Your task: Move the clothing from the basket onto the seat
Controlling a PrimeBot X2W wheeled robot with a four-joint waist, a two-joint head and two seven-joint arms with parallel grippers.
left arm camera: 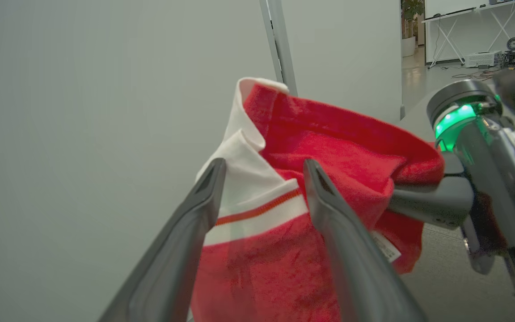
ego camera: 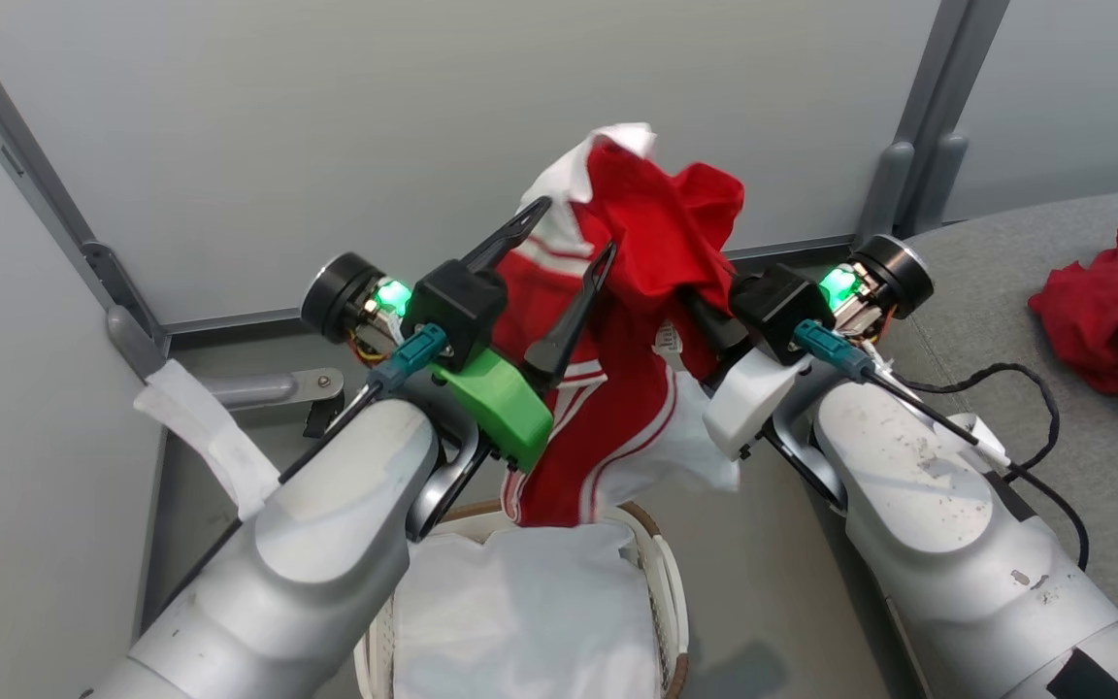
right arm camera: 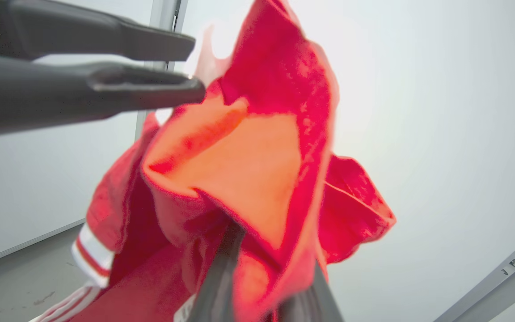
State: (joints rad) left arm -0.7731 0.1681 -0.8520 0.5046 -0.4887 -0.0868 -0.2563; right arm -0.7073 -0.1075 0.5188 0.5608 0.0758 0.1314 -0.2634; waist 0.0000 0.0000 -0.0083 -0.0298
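Softly crumpled red clothing (ego camera: 661, 228), white-striped, droops from the right pincer (right arm camera: 264, 286)

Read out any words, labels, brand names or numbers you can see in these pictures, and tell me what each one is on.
No text can be read in any of the three views.
White label sewn on the red garment: it carries faint print, too small and blurred to read.
The arms, the wall panels and the basket show no lettering or numbers.
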